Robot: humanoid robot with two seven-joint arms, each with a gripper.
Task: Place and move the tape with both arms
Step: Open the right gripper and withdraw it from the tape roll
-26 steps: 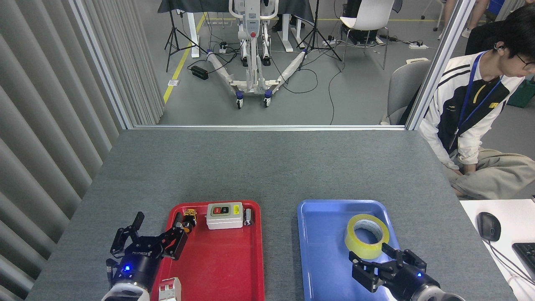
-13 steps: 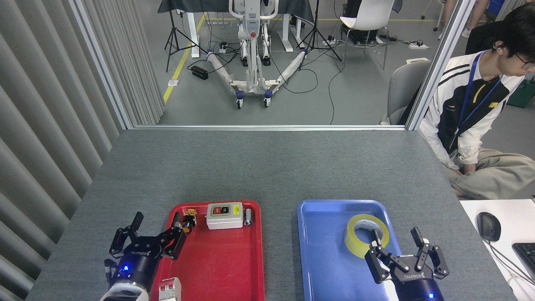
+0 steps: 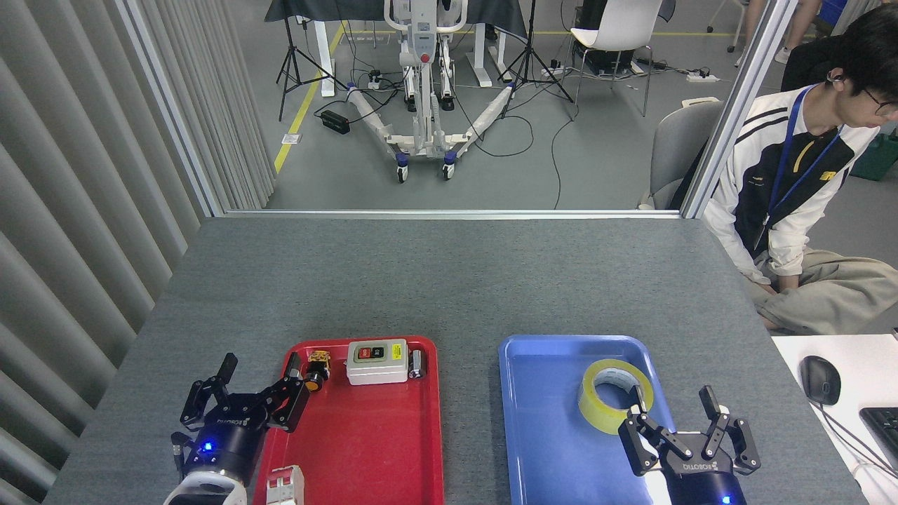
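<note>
Grey table (image 3: 449,280) fills the middle and lower frame. Two trays sit side by side near its bottom edge, apart from each other.

Red tray (image 3: 365,449), lower left of centre: along its top edge, a small yellow-and-black part (image 3: 317,367) at the left, a white switch box (image 3: 377,361) with red and dark buttons in the middle, and a small metal cylinder (image 3: 417,363) just right of the box. A white-and-red block (image 3: 284,485) lies at the tray's bottom left corner, partly cut off by the frame edge. Rest of the tray floor is bare.

Blue tray (image 3: 547,435), lower right of centre: holds the tape (image 3: 615,395), lying flat, hole up, in the tray's upper right part, close to the right rim, and a white object at the lower right, partly hidden by the gripper.

Left gripper (image 3: 242,393), lower left: fingers spread apart, empty, hovering over the left rim of the red tray; one finger tip is near the yellow-and-black part. Blue light on its body.

Right gripper (image 3: 677,414), lower right: fingers spread apart, gripping nothing. The left finger overlaps the tape's lower right edge; whether it touches the roll I cannot tell. The right finger stands clear of the tape, over the table just right of the tray.

A person (image 3: 800,196) sits at upper right, beyond the table. A mouse (image 3: 819,379) rests on a white desk (image 3: 800,414) at the right edge.
</note>
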